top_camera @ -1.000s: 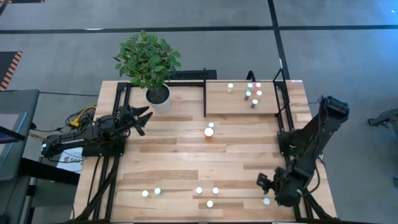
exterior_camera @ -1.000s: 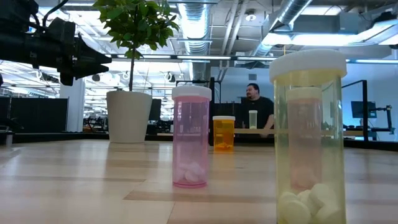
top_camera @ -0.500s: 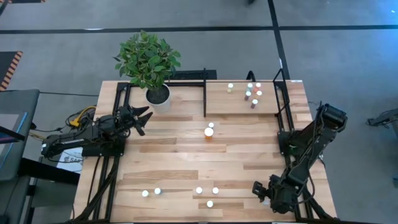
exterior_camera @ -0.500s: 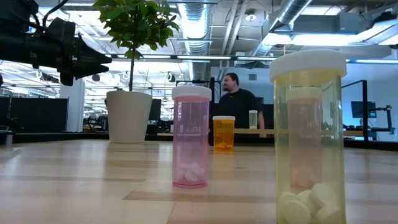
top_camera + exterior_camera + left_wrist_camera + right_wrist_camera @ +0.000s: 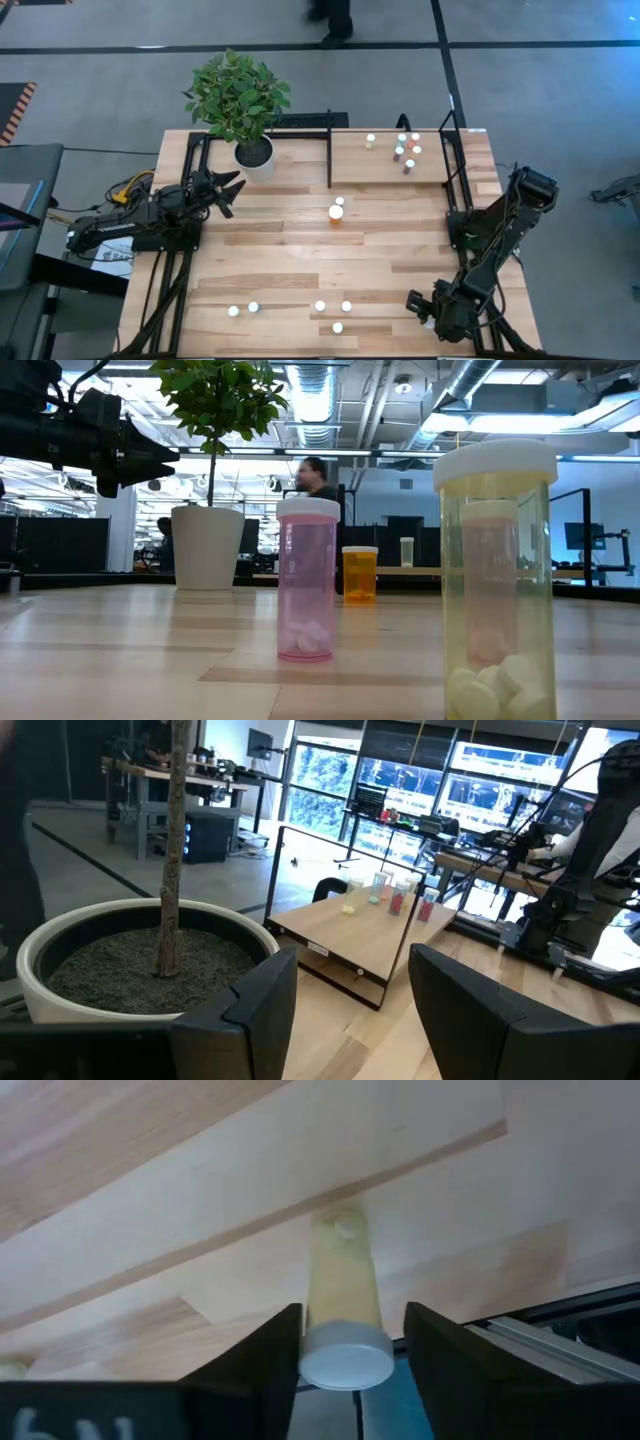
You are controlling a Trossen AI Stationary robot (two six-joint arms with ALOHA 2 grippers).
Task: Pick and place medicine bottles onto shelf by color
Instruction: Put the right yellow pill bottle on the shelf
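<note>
we see the right hand (image 5: pixel 345 1342) pinching a yellowish bottle (image 5: pixel 343 1295) at the counter (image 5: pixel 300 250) edge; off-centre grip risks tipping.

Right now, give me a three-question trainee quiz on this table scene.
1. True or false: the left claw grips a medicine bottle.
2. Which claw is at the pale yellow-green plastic bottle with the white cap? A the left claw, B the right claw.
3. Fill in: the large orange white-capped bottle stands on the ___, not on the light-wood black-framed shelf.
Key: 1 false, it is open and empty; 2 B; 3 plank tabletop.
</note>
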